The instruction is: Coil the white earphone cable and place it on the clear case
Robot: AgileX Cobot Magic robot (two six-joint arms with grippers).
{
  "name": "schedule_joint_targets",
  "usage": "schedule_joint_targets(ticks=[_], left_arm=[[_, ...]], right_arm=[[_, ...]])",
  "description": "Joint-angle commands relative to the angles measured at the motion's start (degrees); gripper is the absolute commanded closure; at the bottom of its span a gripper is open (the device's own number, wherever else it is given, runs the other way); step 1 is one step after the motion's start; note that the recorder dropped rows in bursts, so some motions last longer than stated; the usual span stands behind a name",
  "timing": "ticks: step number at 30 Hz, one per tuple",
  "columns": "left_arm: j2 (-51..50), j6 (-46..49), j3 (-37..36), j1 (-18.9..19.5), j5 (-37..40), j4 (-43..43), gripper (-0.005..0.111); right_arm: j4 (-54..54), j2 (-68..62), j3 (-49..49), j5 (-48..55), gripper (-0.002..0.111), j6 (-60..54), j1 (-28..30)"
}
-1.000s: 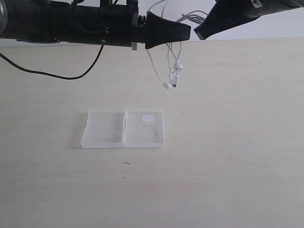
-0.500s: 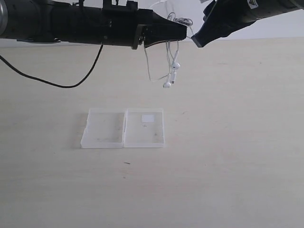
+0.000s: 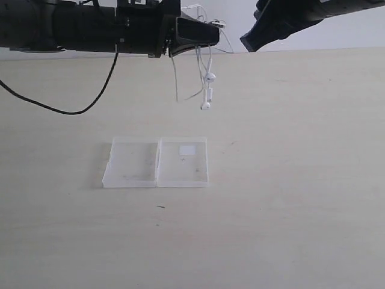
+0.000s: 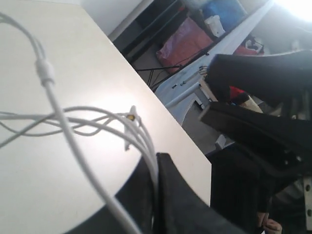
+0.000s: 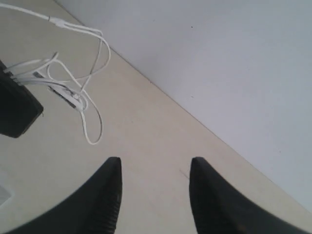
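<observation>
Closest in, clear case (image 3: 155, 162) lying open and flat on the table (image 3: 289, 229). Higher and farther back, left pincer (image 3: 215, 34) pressed together on the white earphone cable (image 3: 208, 84), loops and earbuds dangling in mid-air. Beyond, right pincer (image 5: 155, 164) spread partway, holding nothing, apart from the cable.

We see a pale beige table (image 3: 289, 211) that spreads wide under the left gripper (image 3: 214, 36) and the right gripper (image 3: 248, 42). One small dark speck (image 3: 160, 207) lies on it, well apart from both grippers. Behind the two grippers stands a plain white wall (image 3: 361, 36). In the left wrist view, beyond the table edge ahead of the left gripper, we find a pink bag (image 4: 187, 41), something blue (image 4: 226, 9), a white cloth (image 4: 214, 61) and a thin dark stand (image 4: 161, 69); they are too blurred to tell more.
</observation>
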State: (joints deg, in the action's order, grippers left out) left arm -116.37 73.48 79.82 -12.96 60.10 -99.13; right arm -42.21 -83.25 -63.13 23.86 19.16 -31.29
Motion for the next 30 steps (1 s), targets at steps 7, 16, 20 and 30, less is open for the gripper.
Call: schedule_joint_targets(ticks=[7, 16, 20, 30], left_arm=[[0.7, -0.4, -3.3, 1.2, 2.9, 1.8, 0.107], [1.0, -1.8, -3.3, 3.2, 9.9, 11.6, 0.107], [1.1, -3.1, -3.3, 3.4, 9.9, 18.4, 0.107], [1.7, -3.3, -3.3, 3.2, 9.9, 20.9, 0.107]], right_arm=[[0.3, 0.8, -0.1, -4.6, 0.064, 1.2, 0.1], [0.1, -1.7, -0.1, -13.4, 0.065, 3.6, 0.1], [-0.3, -4.4, -0.1, -18.9, 0.065, 3.3, 1.1], [-0.1, -12.0, -0.1, -29.4, 0.085, 2.3, 5.8]])
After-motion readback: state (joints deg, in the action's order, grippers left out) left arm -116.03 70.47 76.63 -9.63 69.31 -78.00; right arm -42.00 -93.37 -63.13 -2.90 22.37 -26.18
